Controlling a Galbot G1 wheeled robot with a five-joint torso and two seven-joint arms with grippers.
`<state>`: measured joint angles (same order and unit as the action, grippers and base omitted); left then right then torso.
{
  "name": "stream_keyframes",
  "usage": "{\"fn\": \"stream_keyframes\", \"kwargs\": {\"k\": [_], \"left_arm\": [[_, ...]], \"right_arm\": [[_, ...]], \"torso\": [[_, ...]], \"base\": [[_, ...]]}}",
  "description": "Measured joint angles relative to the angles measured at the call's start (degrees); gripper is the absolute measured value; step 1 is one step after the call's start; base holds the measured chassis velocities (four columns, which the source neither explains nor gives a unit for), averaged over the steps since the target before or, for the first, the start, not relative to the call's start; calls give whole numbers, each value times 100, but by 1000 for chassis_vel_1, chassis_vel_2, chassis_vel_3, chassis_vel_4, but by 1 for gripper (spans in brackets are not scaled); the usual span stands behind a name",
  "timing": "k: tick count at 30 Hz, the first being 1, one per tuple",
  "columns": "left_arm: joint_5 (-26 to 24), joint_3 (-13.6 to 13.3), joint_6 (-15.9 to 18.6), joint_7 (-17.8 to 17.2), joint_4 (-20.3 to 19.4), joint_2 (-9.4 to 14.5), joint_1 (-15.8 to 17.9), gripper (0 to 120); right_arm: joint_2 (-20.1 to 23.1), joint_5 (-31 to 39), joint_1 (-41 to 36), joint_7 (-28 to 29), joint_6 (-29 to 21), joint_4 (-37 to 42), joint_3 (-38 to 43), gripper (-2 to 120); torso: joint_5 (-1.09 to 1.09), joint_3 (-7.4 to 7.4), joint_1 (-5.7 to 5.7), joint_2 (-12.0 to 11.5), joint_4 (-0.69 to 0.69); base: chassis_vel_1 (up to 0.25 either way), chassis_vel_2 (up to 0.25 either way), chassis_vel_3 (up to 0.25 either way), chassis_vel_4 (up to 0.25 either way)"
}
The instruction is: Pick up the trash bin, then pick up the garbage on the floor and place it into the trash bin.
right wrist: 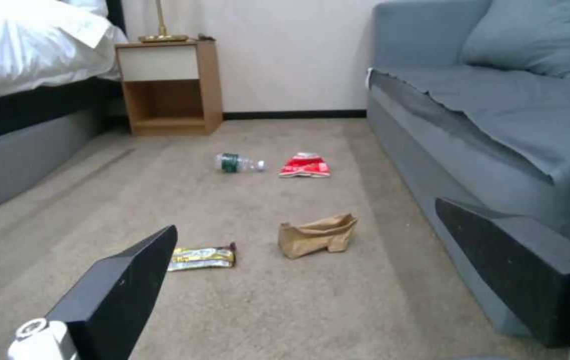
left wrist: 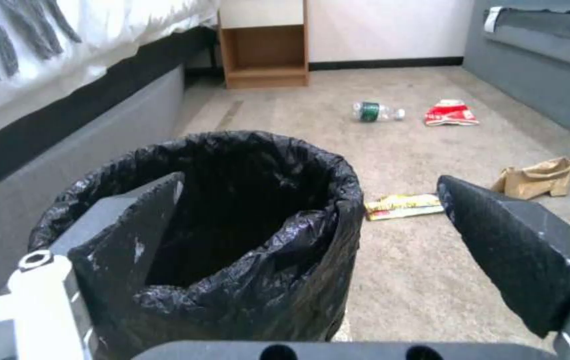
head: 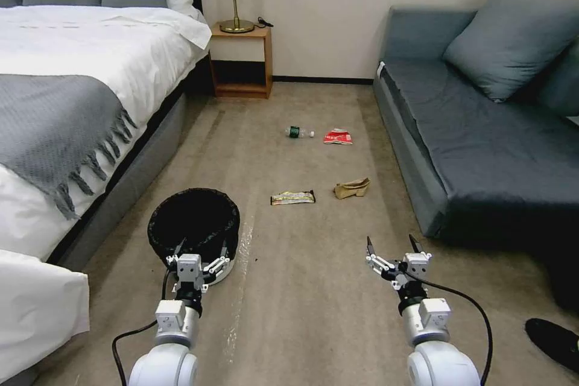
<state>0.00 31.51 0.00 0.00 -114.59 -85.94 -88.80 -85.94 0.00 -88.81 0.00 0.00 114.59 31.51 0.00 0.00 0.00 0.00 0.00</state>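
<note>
A: Step in hand looks like the first one, bin pickup. The left gripper (head: 199,248) sits at the near rim of the trash bin (head: 194,226), jaws apart. In the left wrist view neither finger (left wrist: 135,220) is inside the black liner, so the wall is not yet straddled or pinched.

B: Bin off the floor yet?

A: No sign of it. It stands on the carpet (head: 301,289) beside the bed (head: 90,72), upright.

B: Right arm?

A: The right gripper (head: 391,246) hangs over bare carpet near the sofa (head: 482,151), jaws apart, nothing in them.

B: Garbage?

A: All four on the floor ahead: bottle (head: 299,132) and red-white packet (head: 338,137) farther off, snack wrapper (head: 293,197) and brown paper bag (head: 352,188) nearer.

B: Next move?

A: Probably straddle the rim, then close on it. The liner is slack, so the pinch needs to catch the wall under it, not just plastic.
</note>
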Motion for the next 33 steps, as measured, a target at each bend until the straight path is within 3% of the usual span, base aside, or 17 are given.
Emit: {"fn": "stream_keyframes", "kwargs": {"k": [25, 33], "left_arm": [[-53, 31, 82, -13, -13, 28, 29, 100], [-876, 552, 1269, -394, -452, 419, 440, 100]], "right_arm": [[9, 73, 0, 16, -79, 30, 7, 100], [249, 1282, -18, 560, -1219, 626, 274, 100]], "torso": [[0, 0, 0, 0, 1], [0, 0, 0, 0, 0]], "base": [[0, 0, 0, 0], [0, 0, 0, 0]]}}
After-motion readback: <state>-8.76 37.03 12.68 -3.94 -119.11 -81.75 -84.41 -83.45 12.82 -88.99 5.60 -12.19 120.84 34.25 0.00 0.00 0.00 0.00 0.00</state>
